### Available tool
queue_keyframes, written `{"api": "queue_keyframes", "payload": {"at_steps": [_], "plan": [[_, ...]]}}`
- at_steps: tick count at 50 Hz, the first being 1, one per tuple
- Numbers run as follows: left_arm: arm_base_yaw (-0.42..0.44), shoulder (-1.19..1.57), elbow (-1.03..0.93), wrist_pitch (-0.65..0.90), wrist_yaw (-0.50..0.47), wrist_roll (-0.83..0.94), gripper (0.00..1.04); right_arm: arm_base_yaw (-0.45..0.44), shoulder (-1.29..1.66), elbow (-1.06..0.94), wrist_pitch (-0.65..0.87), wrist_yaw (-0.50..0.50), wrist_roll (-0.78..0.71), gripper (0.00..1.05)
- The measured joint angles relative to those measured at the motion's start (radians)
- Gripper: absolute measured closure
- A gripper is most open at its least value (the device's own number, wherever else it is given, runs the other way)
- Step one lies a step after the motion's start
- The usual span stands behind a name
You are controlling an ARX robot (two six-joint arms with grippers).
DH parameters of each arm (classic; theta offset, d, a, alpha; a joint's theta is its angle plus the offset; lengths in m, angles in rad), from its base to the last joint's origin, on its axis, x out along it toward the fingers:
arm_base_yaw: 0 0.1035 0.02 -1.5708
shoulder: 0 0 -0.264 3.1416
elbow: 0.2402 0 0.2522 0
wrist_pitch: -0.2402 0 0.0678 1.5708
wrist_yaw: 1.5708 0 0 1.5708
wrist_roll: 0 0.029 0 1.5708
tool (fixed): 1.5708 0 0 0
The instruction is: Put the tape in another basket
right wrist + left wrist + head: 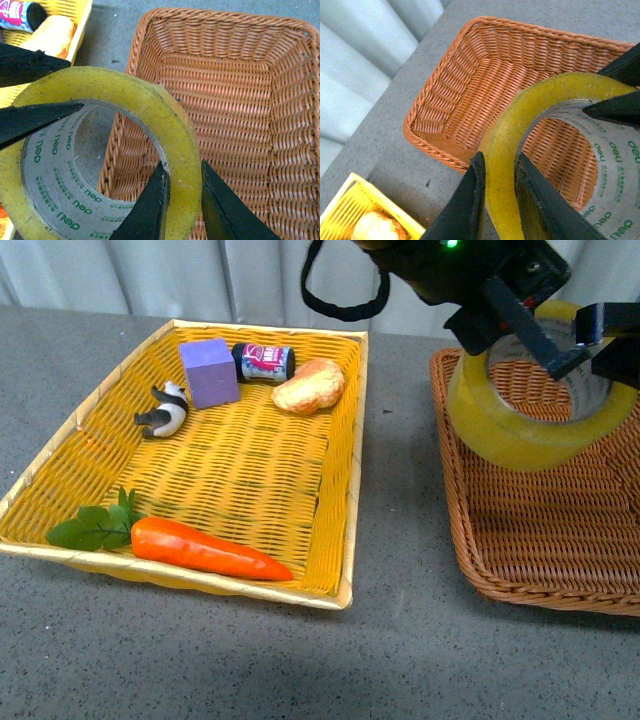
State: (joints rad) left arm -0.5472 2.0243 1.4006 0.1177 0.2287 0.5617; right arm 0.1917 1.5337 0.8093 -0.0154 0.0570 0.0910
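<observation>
Bright yellow woven tray (pixel 250 480) lies at 9 o'clock. The shallow, rectangular brown wicker basket (pixel 560 530) lies at 3 o'clock. The glossy yellow tape (pixel 510 435) hangs over its 11 o'clock corner, hole roughly upward. The left gripper (pixel 500 157) and right gripper (pixel 182 165) each pinch its wall. In the tray lie 1 carrot (pixel 205 548) and 1 purple block (pixel 209 372).

Arm (pixel 420 270) is all matte black, chunky housing with a tiny green LED (pixel 445 244) glowing on it, a black cable (pixel 304 285) looping off the side, and pointy wedge-shaped pincer fingers (pixel 150 215).
</observation>
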Motion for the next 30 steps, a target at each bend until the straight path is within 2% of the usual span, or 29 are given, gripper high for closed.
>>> {"api": "queue_keyframes", "payload": {"at_steps": [11,16,19,23,30], "plan": [[-0.008,-0.047,-0.056,0.125,-0.111,-0.161,0.55,-0.053,0.037,0.020,0.031,-0.002,0.012,0.91],[0.039,-0.124,-0.106,0.158,-0.117,-0.238,0.33,-0.104,0.100,0.016,0.034,0.002,-0.025,0.91],[0.061,-0.151,-0.138,0.178,-0.129,-0.274,0.24,-0.123,0.122,0.016,0.037,0.002,-0.034,0.91],[0.112,-0.177,-0.223,0.239,-0.218,-0.344,0.05,-0.154,0.152,0.016,0.065,-0.016,-0.037,0.91],[0.173,-0.191,-0.331,0.304,-0.347,-0.443,0.06,-0.179,0.221,0.016,0.123,-0.055,-0.036,0.91]]}}
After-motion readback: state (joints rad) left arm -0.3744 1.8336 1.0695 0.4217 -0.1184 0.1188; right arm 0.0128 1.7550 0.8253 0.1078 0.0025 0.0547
